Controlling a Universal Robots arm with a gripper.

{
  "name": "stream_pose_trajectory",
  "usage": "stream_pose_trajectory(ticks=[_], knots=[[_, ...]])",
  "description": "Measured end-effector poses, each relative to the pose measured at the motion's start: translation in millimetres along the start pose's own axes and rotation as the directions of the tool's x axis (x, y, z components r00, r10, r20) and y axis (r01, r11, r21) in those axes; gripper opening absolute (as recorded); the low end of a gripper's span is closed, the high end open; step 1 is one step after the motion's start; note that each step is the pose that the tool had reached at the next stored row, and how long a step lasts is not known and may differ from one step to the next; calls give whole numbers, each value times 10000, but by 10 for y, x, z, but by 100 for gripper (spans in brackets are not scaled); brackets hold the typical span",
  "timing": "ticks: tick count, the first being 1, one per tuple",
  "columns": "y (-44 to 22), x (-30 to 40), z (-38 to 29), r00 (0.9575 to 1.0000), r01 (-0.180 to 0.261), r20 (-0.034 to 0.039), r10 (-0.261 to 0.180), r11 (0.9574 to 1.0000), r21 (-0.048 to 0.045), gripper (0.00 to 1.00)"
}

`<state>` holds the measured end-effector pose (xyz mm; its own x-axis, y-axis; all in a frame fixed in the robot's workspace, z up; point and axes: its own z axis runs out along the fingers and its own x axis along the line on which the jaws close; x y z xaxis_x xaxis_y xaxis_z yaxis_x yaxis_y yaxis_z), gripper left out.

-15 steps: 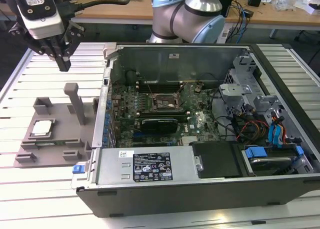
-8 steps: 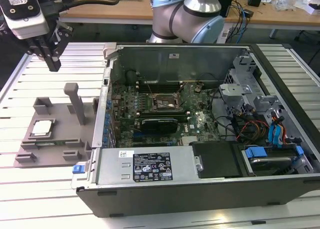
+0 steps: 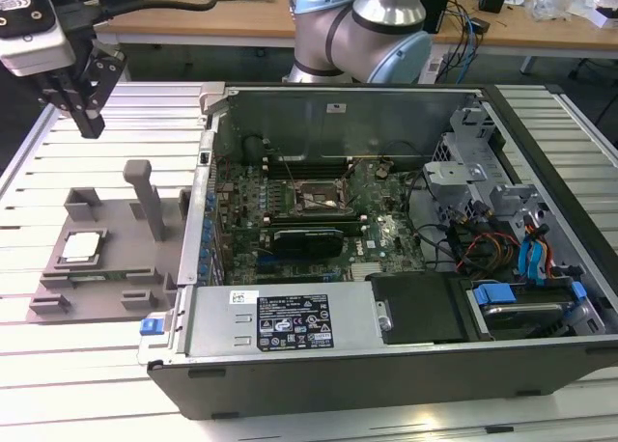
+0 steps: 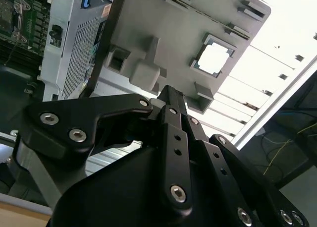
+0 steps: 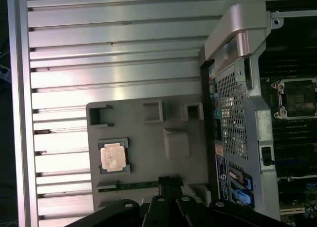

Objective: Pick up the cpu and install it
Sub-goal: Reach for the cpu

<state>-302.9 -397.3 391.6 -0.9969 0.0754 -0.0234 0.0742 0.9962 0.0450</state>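
Holding the gripper (image 3: 90, 124) raised over the slatted metal table (image 3: 58, 365), toward the far end on the exterior view's left, well apart from everything below. Pressing the black fingers together at their tips and pinching nothing; showing the gripper (image 4: 168, 92) (image 5: 168, 180) much larger in the second wrist view than in the first.

Leaving the cpu (image 3: 81, 247) untouched, lying flat in a square recess of the grey tray (image 3: 116, 232), on the tray's left part in the exterior view and nearer than the gripper. Appearing as a small flat square chip with a pale silver metal top and a thin darker rim. Glaring almost white on the cpu (image 4: 214, 58) in the second wrist view, and glinting a warmer tone on the cpu (image 5: 113, 156) in the first wrist view. Sitting level with low raised walls hugging its corners, far smaller than the tray (image 5: 143, 138) around it.

Standing an upright grey post (image 3: 145, 196) on the tray, to the right of the chip. Resting the tray on the table just beside the open computer case (image 3: 290, 317), touching or nearly touching its left wall. Exposing inside the case a green motherboard with a square socket (image 3: 319, 199), and a long black heatsink (image 3: 309, 239) just nearer than it.
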Motion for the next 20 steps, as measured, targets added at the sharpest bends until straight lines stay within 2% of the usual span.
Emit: stream_pose_trajectory(ticks=[7, 10, 20], knots=[[-2, 140, 16, 10000, 0, 0, 0, 10000, 0, 11], [1, 263, 35, 10000, 0, 0, 0, 10000, 0, 11], [6, 509, 43, 10000, 1, 0, -1, 10000, 1, 11]])
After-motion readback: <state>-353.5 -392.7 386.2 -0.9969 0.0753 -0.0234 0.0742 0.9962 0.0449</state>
